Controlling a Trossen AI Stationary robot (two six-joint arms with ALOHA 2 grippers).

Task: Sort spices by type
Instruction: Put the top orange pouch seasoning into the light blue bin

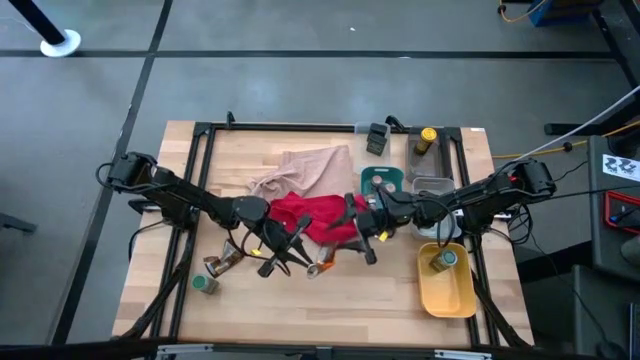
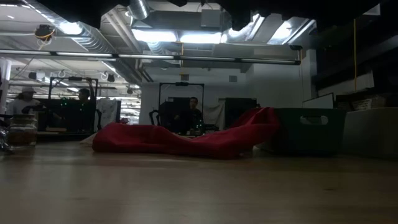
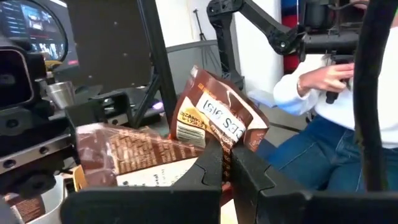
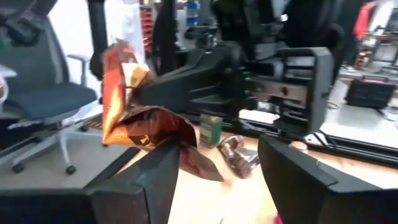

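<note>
Sachet (image 3: 217, 121): your left gripper (image 3: 227, 165) hides its lower edge, fingers clamped on it. Right gripper (image 4: 214, 165): fingers apart, one touching that crinkled sachet.

Both arms reach inward and meet over the red cloth (image 1: 318, 216).

The left gripper (image 3: 227, 163) sits at the cloth's front-left edge, fingers pressed together on a brown-orange sachet (image 3: 214, 118). The right gripper (image 4: 214, 163) hovers at the cloth's right end, fingers spread apart, facing the left arm with the sachet between them.
</note>
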